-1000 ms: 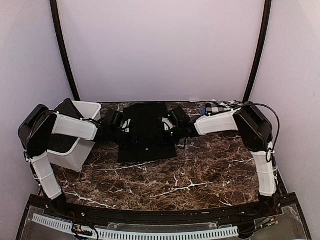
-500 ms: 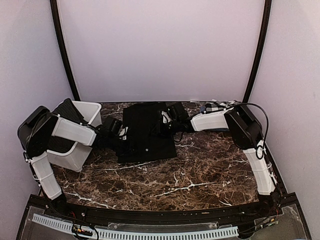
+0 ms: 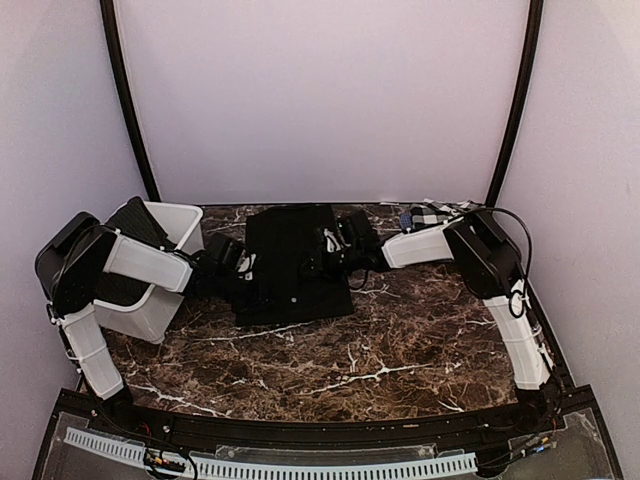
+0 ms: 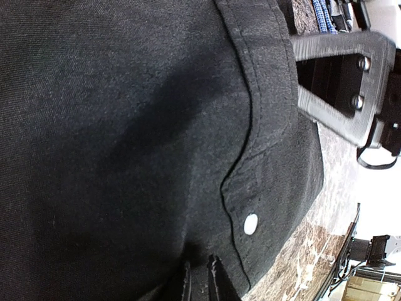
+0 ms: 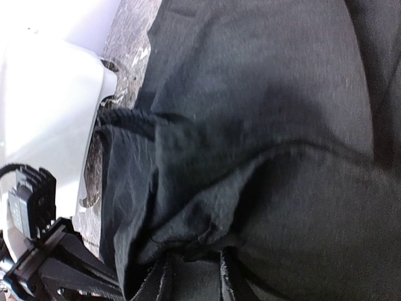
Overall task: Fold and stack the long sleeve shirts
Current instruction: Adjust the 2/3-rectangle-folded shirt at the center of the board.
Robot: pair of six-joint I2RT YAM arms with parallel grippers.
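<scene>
Two grippers on one garment. The black shirt (image 3: 295, 265) lies as a rough rectangle on the marble table (image 3: 400, 350), centred left to right and toward the far edge.

Left gripper (image 4: 202, 280): at the shirt's left edge in the top view. In my left wrist view the fingertips (image 4: 187, 279) stand nearly together with dark cloth gathered at them, so I read this as a pinch on the shirt's edge. A stitched hem curves across the cloth ahead, with one small white snap (image 4: 250, 223) just beside it.

Right gripper (image 5: 194, 276): over the shirt's right half, about midway between its far and near edges. Fingers (image 5: 233, 276) are parted, not clenched. A crumpled ridge of the cloth sits just ahead of the tips and flat cloth shows in the gap. I see no pinch on it.

Checked shirt (image 3: 420, 215): at the far right corner of the table, beyond my right forearm, apart from the black one. Only a blue-edged sliver shows.

White bin (image 3: 178, 215): far left, tilted, behind my left forearm.
</scene>
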